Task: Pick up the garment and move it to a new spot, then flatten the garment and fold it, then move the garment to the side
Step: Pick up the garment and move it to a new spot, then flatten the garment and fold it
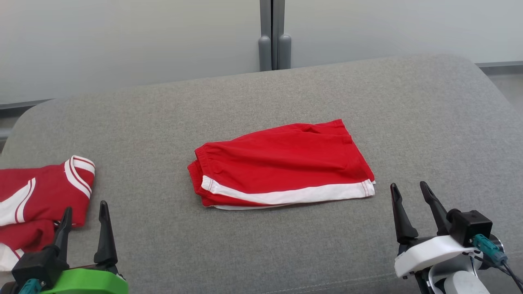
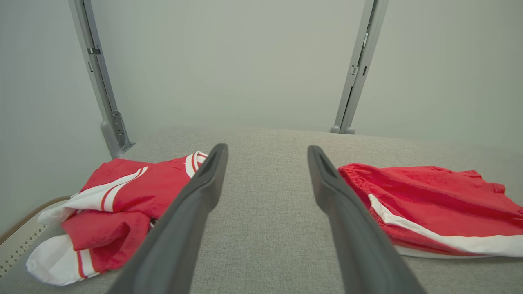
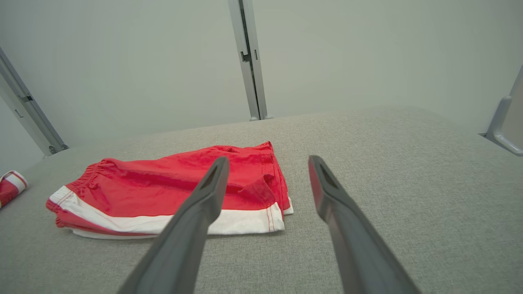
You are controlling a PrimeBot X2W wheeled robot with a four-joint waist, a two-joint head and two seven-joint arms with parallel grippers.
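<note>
- Your left claw [image 1: 86, 206] and right claw [image 1: 408, 184] both stand wide open, holding nothing.
- Beyond them, the red shorts [image 1: 282, 165] lie folded flat mid-worktop [image 1: 408, 114], with a white stripe along the near edge.
- A crumpled red-and-white top [image 1: 41, 192] lies beside your left claw.

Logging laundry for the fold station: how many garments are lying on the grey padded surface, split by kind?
Folded red shorts: 1
Bunched red-and-white garment: 1
Total: 2
</note>
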